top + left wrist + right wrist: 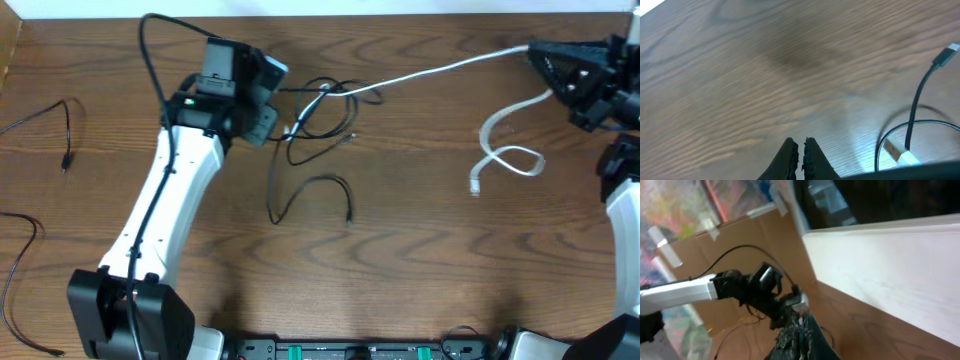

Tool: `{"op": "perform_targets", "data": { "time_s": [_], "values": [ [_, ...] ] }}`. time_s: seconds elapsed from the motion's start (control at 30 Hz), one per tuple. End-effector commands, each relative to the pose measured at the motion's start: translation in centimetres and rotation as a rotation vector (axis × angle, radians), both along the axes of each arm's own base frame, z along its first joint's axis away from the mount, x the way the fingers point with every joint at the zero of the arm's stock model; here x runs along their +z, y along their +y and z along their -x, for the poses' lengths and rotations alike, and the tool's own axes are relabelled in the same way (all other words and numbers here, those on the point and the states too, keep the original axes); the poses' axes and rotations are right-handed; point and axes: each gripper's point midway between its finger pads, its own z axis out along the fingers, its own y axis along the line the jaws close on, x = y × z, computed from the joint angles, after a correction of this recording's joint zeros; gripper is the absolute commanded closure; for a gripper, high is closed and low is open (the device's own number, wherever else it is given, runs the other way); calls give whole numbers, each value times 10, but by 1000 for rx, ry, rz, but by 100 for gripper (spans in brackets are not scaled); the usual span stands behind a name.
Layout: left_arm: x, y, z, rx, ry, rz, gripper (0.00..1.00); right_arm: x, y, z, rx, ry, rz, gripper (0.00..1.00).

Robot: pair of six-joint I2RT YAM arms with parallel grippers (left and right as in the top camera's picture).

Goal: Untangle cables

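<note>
The right gripper [799,325] is pressed shut at the far right and appears to pinch the white cable [430,70], which runs taut to the bunched black cables [322,105] at far centre. Its loose end dangles looped in the air to the right. The left gripper [800,147] sits just left of the bunch, fingers pressed together on a black cable. With the left gripper holding the bunch, more pull could cinch the knot or drag everything right — or the thin cable could slip free. No containers are in view.
</note>
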Motion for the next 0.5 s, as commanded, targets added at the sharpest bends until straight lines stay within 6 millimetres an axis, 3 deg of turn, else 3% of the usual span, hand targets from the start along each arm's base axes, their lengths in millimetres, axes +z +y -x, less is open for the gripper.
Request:
{"op": "perform_targets", "data": {
  "time_s": [0.0, 0.27, 0.33, 0.47],
  "values": [
    [-9, 34, -3, 96, 26, -27, 93, 9, -23, -3, -78, -11, -20, 99],
    [-9, 64, -4, 183, 33, -14, 93, 7, -66, -4, -199, -7, -10, 99],
    [-9, 47, -3, 132, 43, 76, 92, 2, -71, -4, -202, 25, -5, 99],
    [2, 6, -4, 2, 39, 278, 93, -8, -63, -2, -151, 55, 33, 99]
  ]
}}
